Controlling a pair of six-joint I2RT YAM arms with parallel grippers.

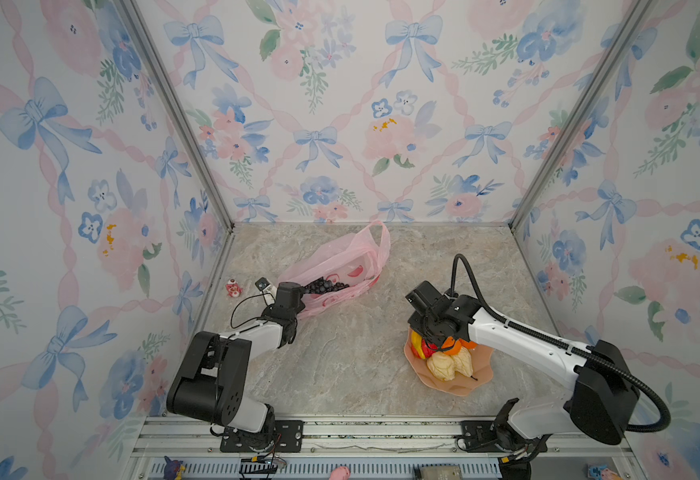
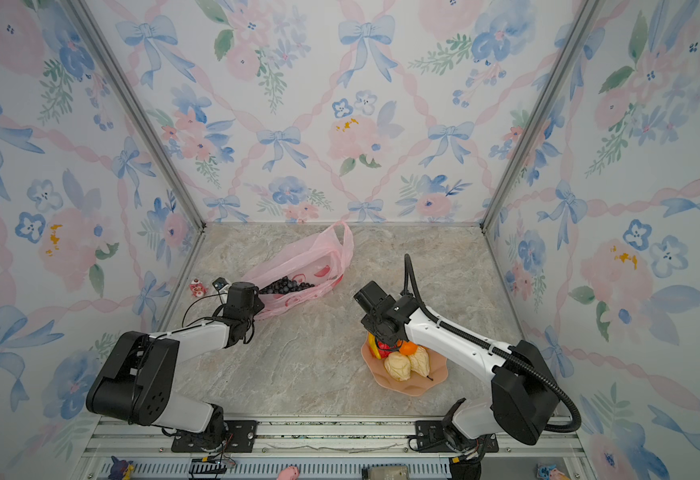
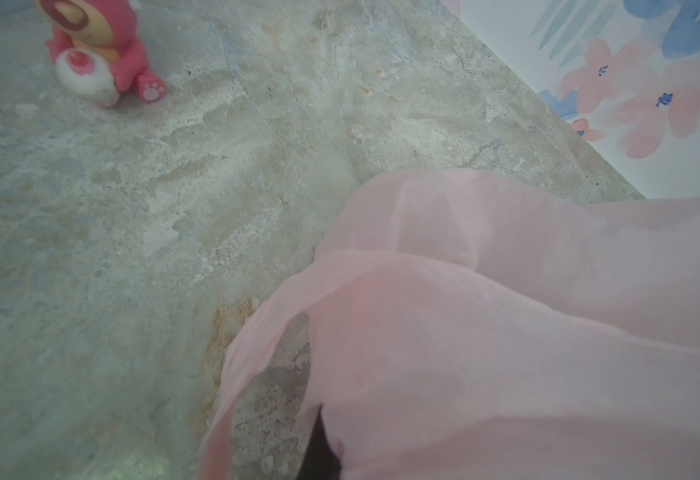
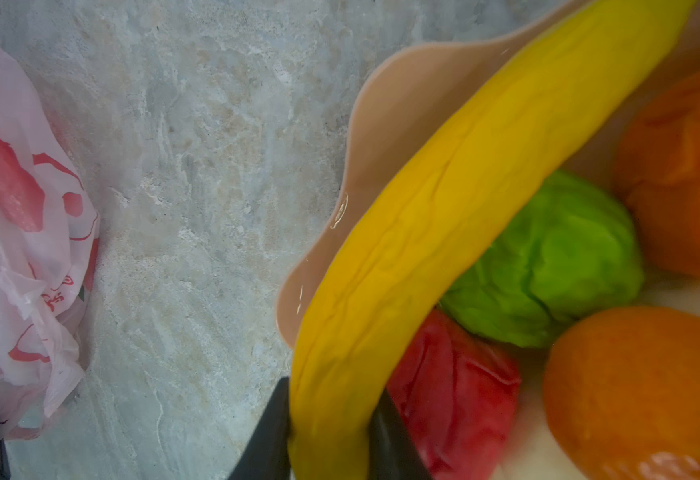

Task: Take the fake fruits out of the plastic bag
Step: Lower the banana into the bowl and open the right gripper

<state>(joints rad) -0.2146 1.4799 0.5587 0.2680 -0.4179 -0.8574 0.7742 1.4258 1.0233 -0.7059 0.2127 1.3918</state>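
In both top views a marbled tabletop (image 1: 340, 374), walled in floral paper (image 1: 340, 83), is seen; the plastic bag (image 1: 340, 257) lies rearward, grapes (image 1: 325, 286) inside. The left gripper (image 3: 327, 457) is shown pinched shut on its film by the left wrist view, the right gripper (image 4: 331, 440) clamped on the banana (image 4: 464, 187) over the plate (image 4: 402, 91) by the right.

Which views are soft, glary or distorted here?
Left wrist: plastic bag sits close to the lens, a blurred pink haze; figurine soft too. Right wrist: banana and oranges out of focus, small glints on the plate rim, marble table sharper. Both top views: sharp, even diffuse light, faint shadows, wide-angle splay of the wall posts.
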